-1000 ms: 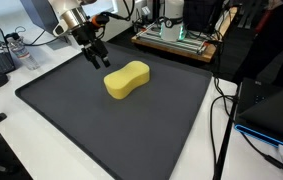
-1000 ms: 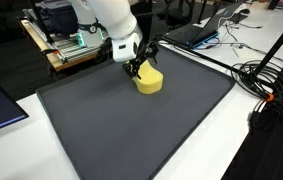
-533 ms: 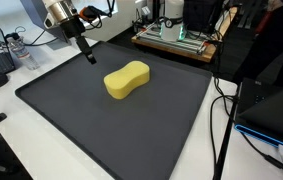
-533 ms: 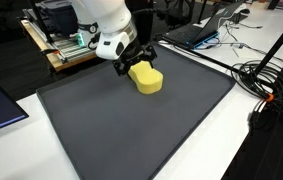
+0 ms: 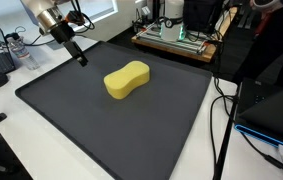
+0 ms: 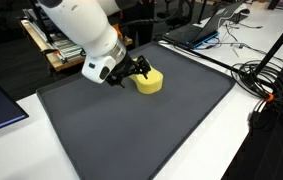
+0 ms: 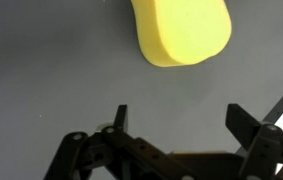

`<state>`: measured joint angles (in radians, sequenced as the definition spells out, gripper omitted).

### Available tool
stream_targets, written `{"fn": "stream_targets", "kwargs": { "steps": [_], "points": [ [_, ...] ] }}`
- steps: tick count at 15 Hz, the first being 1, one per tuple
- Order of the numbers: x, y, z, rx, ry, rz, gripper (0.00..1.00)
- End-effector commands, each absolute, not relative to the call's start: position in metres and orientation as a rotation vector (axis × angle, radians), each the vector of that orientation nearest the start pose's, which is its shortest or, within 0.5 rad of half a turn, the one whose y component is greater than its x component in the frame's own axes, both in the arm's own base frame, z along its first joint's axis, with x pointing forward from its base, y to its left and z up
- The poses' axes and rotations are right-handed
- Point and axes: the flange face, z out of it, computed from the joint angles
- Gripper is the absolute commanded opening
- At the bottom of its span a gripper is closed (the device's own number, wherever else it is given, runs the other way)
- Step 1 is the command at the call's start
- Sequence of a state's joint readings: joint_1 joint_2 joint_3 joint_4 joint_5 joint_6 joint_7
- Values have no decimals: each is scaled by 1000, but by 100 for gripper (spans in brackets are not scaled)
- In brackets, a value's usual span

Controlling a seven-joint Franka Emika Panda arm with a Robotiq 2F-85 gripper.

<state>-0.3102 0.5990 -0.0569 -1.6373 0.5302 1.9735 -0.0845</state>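
The gripper (image 7: pixel 178 122) has its fingers spread wide and holds nothing; the wrist view shows bare mat (image 7: pixel 41 70) between them. In an exterior view the gripper (image 5: pixel 80 59) hangs over the mat's far corner, apart from the sponge (image 5: pixel 127 80). The yellow sponge (image 7: pixel 181 30) lies flat on the dark mat (image 5: pixel 101 130), just ahead of the fingertips in the wrist view. Beyond the mat's edge sit a board (image 5: pixel 176 40) and cables (image 6: pixel 266 80).
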Motion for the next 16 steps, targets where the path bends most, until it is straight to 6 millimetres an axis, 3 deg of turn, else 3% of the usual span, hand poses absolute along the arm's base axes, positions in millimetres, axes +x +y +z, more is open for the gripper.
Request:
{"fn": "stream_targets", "kwargs": {
  "steps": [1, 8, 16],
  "points": [
    [647, -221, 232, -2481, 727, 224, 100],
    [657, -236, 197, -2417, 695, 246, 100],
    [673, -179, 215, -2503, 547, 298, 100]
  ]
}}
